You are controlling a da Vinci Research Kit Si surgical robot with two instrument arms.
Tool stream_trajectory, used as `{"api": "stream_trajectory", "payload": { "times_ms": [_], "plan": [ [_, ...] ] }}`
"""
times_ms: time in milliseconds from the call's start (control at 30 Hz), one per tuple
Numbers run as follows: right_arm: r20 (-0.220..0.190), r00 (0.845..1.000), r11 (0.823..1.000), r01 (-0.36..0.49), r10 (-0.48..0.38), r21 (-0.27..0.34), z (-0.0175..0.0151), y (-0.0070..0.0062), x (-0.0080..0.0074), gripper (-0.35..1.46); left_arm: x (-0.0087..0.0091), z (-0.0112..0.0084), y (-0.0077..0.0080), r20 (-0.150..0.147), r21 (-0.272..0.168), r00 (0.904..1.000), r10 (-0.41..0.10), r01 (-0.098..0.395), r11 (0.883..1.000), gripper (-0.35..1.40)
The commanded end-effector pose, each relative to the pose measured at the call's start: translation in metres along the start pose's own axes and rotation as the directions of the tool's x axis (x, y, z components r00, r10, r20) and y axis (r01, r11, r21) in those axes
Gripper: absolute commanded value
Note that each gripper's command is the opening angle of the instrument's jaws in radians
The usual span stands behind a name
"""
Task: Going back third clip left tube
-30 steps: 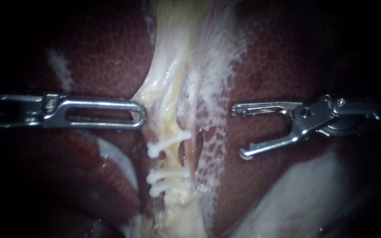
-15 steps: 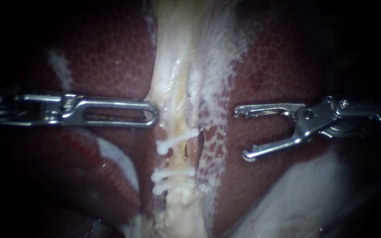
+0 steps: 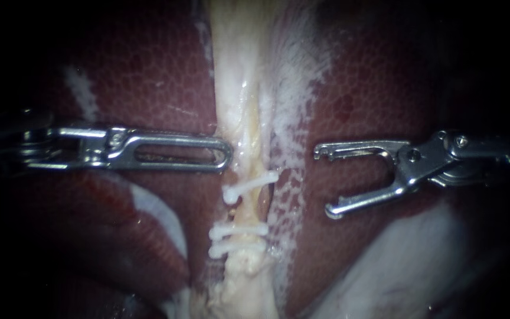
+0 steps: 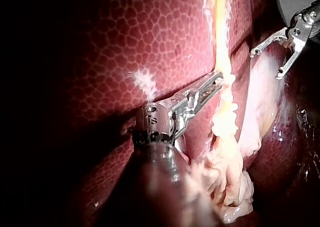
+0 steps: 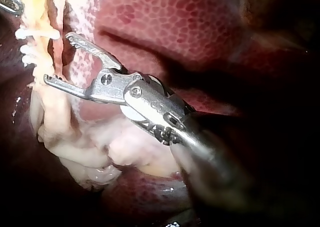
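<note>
My left instrument (image 3: 226,157) has its jaws closed on the left edge of the tube (image 3: 240,118), just beyond the far clip (image 3: 250,184). That clip crosses the tube at a tilt. The two near clips (image 3: 238,230) lie close together, nearer along the tube. My right instrument (image 3: 323,180) holds its jaws apart and empty over the liver (image 3: 373,88), to the right of the tube and not touching it.

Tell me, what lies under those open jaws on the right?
The right instrument has open, empty jaws, and mottled red liver shows through the gap between them. The liver directly beneath the metal itself is hidden.
</note>
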Motion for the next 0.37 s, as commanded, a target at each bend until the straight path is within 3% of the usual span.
{"api": "stream_trajectory", "payload": {
  "times_ms": [33, 367],
  "plan": [
    [0.0, 1.0, 1.0, 0.0, 0.0, 0.0, 0.0, 0.0, 0.0, 0.6, 0.0, -0.0001, -0.0001, 0.0, 0.001, 1.0, 0.0, 0.0, 1.0, -0.35],
    [0.001, 1.0, 1.0, -0.002, 0.002, 0.0, -0.0003, 0.0001, 0.0001, 0.6, 0.0, -0.0001, -0.0001, 0.0, 0.001, 1.0, 0.001, -0.001, 1.0, -0.35]
  ]
}}
